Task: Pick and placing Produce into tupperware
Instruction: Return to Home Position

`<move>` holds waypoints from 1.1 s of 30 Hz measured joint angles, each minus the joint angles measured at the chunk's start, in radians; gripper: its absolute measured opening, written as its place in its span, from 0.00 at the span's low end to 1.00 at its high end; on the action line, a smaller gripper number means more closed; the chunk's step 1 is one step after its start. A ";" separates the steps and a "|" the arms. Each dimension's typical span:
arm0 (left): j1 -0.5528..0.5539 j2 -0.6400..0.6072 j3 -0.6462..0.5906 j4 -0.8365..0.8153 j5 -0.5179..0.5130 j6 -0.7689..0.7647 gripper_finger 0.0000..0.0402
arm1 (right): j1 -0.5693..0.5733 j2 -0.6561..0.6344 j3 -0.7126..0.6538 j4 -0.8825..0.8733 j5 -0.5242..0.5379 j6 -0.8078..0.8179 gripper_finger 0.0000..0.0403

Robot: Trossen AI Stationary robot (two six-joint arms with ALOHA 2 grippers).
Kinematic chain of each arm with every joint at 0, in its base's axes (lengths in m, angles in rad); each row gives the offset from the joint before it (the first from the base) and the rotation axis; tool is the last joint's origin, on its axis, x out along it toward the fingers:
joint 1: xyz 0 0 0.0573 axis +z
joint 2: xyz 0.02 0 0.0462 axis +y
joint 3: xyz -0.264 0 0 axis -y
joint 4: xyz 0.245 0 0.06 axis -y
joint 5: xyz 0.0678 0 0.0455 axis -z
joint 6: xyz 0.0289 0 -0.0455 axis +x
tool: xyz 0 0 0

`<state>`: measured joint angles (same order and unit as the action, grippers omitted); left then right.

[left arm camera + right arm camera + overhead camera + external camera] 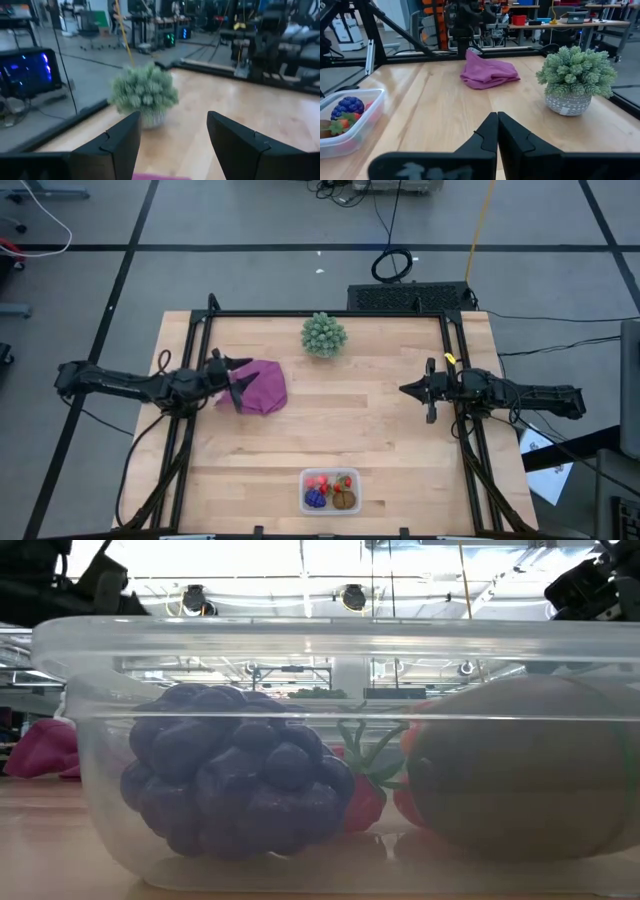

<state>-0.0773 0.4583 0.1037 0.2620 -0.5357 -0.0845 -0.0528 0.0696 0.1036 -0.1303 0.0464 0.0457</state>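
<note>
— Where is the fruit?
— It is all in the clear plastic tub (pixel 331 470). The tub sits on the wooden counter (pixel 390 440), at the edge far from the plant. It is about midway between the two arms and well apart from both.
— What is inside it?
— A dark purple grape bunch (pixel 315 499) on one side and a brown kiwi (pixel 346 500) on the other. Red strawberries (pixel 321 481) with green leaves sit behind them. In the low view the grapes and the kiwi are close to the tub's front wall.
— What about the left arm (pixel 120 383)?
— It reaches in from its side of the counter. The left jaws are partly open and hold nothing. They are above the crumpled purple cloth (pixel 265 388). They do not touch it.
— And the right arm (pixel 530 395)?
— It is on the other side of the counter. The right jaws are pressed shut, tip to tip, with nothing between them. They point across at the cloth.
— Where is the plant?
— The little green bushy plant (pixel 324 335) stands upright in a pale speckled pot near the far edge, between the arms
</note>
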 joint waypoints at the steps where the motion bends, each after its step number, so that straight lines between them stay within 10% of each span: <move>1: -0.001 0.000 0.011 0.000 -0.008 0.007 0.57 | 0.000 0.000 0.000 0.000 0.000 -0.007 0.00; 14: -0.001 0.000 -0.038 -0.005 -0.049 -0.140 0.57 | 0.000 0.000 -0.001 -0.001 0.000 -0.023 0.00; 20: -0.004 0.000 -0.061 -0.008 0.091 -0.369 0.57 | 0.000 0.000 -0.001 0.018 0.000 -0.005 0.00; 33: -0.004 -0.037 -0.063 -0.013 0.108 -0.367 0.57 | 0.000 0.000 -0.008 0.103 0.002 -0.005 0.00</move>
<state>-0.0811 0.4215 0.0405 0.2493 -0.4278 -0.4511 -0.0528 0.0696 0.0959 -0.0276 0.0486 0.0406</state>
